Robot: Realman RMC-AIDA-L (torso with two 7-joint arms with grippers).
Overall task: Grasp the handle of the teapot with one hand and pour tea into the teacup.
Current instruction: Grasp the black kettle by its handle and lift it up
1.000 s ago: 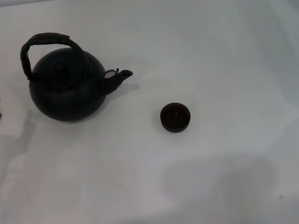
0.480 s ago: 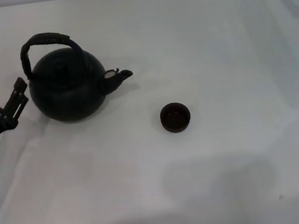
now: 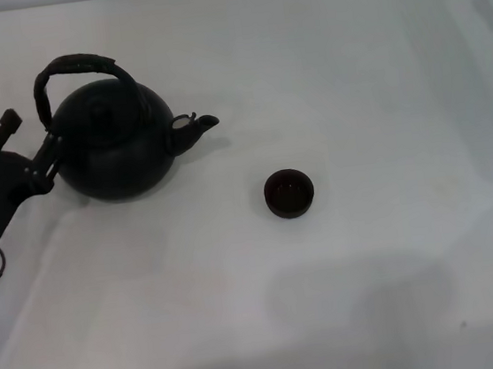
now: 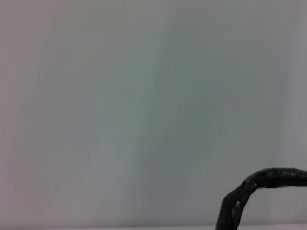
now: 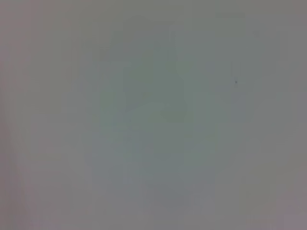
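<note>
Where left end effector [image 3: 29, 140] nears teapot [image 3: 114, 151], contact unclear

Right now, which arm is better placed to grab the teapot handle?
Left. The left gripper, fingers open, sits right beside the teapot, just below its handle. The right arm is not in view.

Teapot [image 3: 116, 150] at the table's [image 3: 349, 66] far left, spout [image 3: 196, 128] toward the right, handle [image 3: 73, 69] arching over the top. Teacup [image 3: 288, 193] well apart to the right and nearer. Left gripper [image 3: 30, 145] just left of the teapot, fingers spread, one finger [image 3: 50, 153] against the pot's side.
</note>
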